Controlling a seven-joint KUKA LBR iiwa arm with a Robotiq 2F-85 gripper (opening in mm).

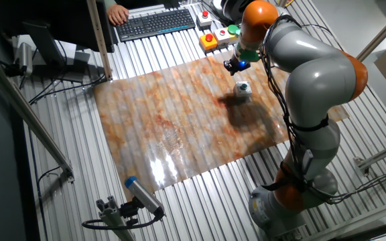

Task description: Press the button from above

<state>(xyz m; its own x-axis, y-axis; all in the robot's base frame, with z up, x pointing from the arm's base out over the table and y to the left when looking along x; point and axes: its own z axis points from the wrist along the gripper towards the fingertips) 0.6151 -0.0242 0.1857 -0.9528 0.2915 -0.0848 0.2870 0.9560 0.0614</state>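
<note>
Small white cube w/ round green button [242,88] sits just below-right of black gripper [234,65] in frame, apart; finger state can't tell, nothing visibly held.

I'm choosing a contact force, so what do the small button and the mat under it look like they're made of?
The button: the white cube housing with its green cap looks like hard moulded plastic, judging by its crisp edges, though it is too small to be sure. The mat: a thin glossy sheet, probably vinyl or laminate, with a marbled orange print and bright glare.
</note>
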